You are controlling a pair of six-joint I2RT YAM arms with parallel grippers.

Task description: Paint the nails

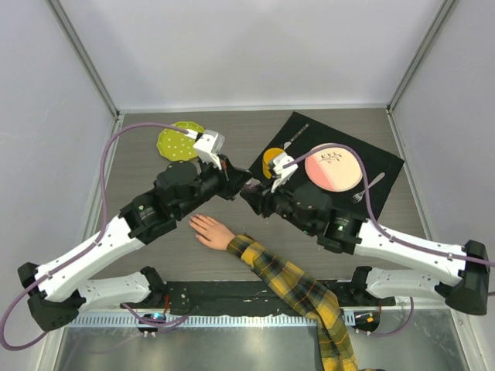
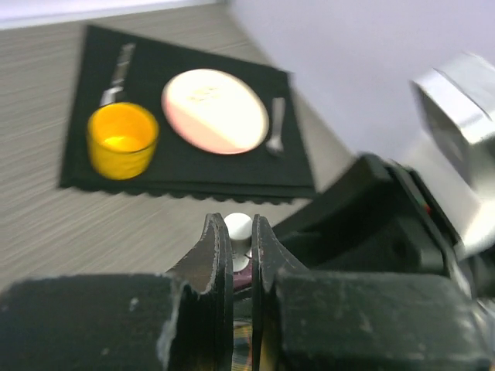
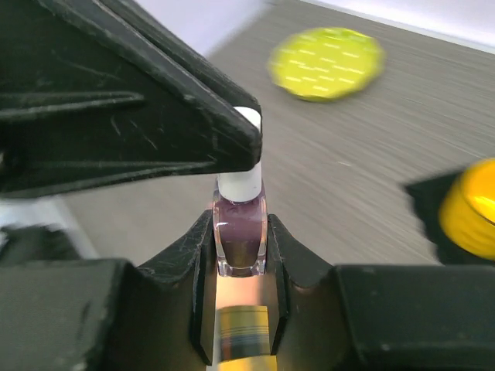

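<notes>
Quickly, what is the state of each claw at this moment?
Left claw: closed on the white cap of the purple polish bottle.
Right claw: closed, holding that bottle.

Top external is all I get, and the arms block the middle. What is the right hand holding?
Observer: In the right wrist view, the right hand is shut on a small bottle of dark purple polish.
Operator: Cap on?
Observer: Yes. The white cap sits on the bottle, and the left wrist view shows the left hand shut on it.
Operator: Anything behind the bottle?
Observer: The right wrist view shows the plaid sleeve through the gap between that hand's fingers.
</notes>
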